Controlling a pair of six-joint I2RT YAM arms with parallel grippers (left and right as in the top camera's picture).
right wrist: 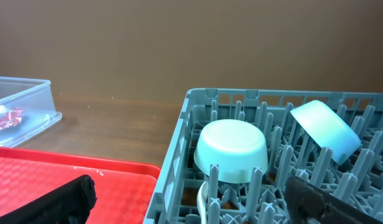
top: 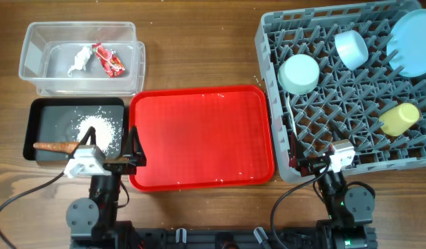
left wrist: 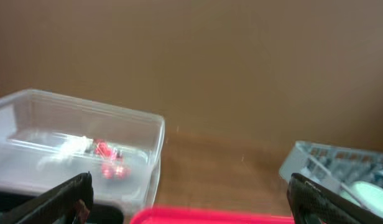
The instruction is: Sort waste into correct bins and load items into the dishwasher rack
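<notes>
The clear tub (top: 33, 45) holds the crumpled white napkin (top: 81, 59) and the red wrapper (top: 109, 61); both show in the left wrist view (left wrist: 107, 158). The black tray-bin (top: 43, 111) holds white rice crumbs (top: 100, 128) and the brown sausage piece (top: 55, 146). The grey rack (top: 268, 62) holds the pale green bowl (top: 299, 73), light blue bowl (top: 351, 48), blue plate (top: 413, 41), yellow cup (top: 400, 119) and white spoon (right wrist: 203, 198). My left gripper (top: 109, 160) is open and empty near the bin's front. My right gripper (top: 317, 162) is open and empty at the rack's front edge.
A large flat red tray (top: 201, 136) lies between the black bin and the rack, with a few white crumbs on it. The wooden table (top: 199, 48) runs behind it. Cables trail from both arm bases at the front edge.
</notes>
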